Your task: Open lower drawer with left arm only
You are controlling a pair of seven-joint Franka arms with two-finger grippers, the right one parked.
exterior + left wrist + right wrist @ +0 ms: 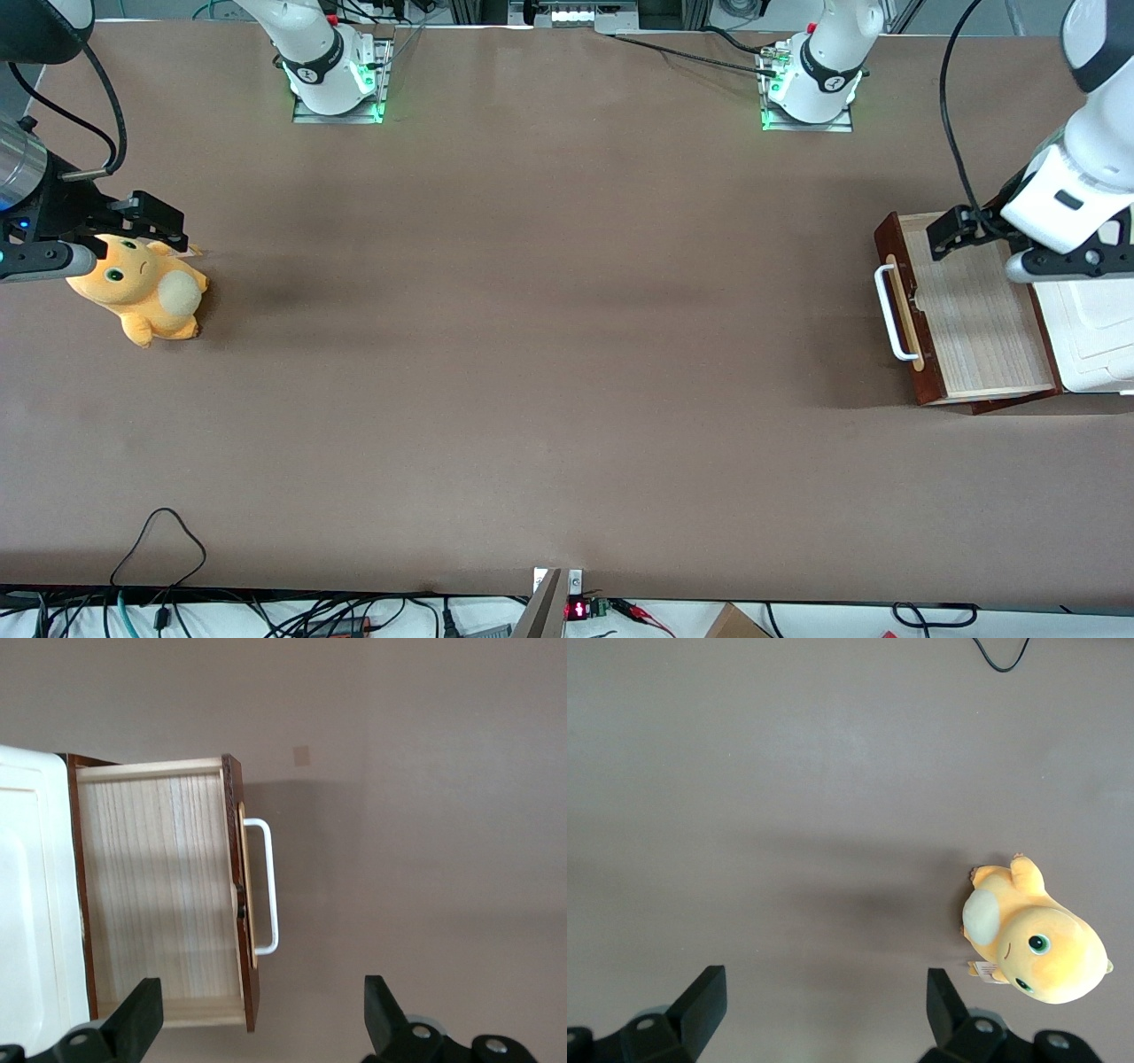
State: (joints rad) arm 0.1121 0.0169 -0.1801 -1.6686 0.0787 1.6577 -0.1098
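The lower drawer [974,310] stands pulled out of its cabinet at the working arm's end of the table, with its light wood inside showing. Its dark red-brown front [899,292] carries a white U-shaped handle [890,310]. My left gripper [1001,248] hangs above the drawer's end farther from the front camera, open and empty, clear of the handle. In the left wrist view the drawer's inside [159,886], its handle [266,886] and the wide-spread gripper [261,1010] all show, with nothing between the black fingertips [142,1005].
The cabinet's white box-like top [1094,337] lies beside the drawer, under the arm, and shows in the left wrist view [27,904]. A yellow plush toy [142,288] lies toward the parked arm's end. Cables [159,540] trail at the table's near edge.
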